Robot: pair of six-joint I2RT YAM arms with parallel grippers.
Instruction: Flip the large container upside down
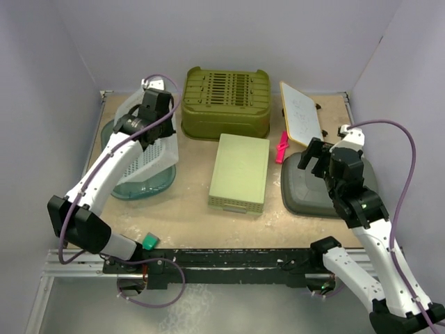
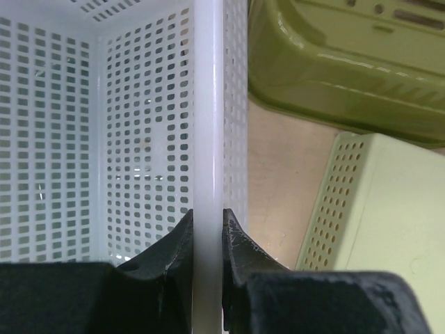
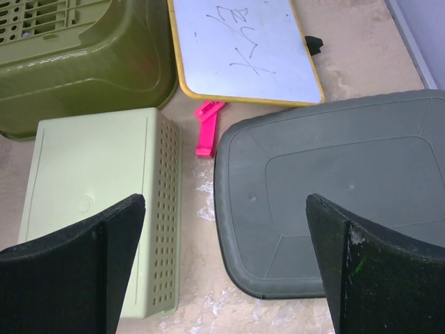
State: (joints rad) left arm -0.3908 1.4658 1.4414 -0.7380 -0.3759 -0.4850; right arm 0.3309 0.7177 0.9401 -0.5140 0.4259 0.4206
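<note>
White perforated plastic basket [image 1: 149, 156] is held tilted at the table's left side, over a translucent teal tub [image 1: 142, 186]. The left gripper [image 2: 207, 223] is pinched closed on the basket's thin wall edge. The right gripper [image 3: 224, 202] is spread wide and holds nothing, above the far-left part of an overturned grey plastic tray [image 3: 334, 188]. A yellow-framed whiteboard [image 3: 243, 49] bears scribbled marks that cannot be read. An olive slatted crate [image 1: 226, 104] and a pale green perforated box [image 1: 240, 172] lie between the arms, both bottom-up.
</note>
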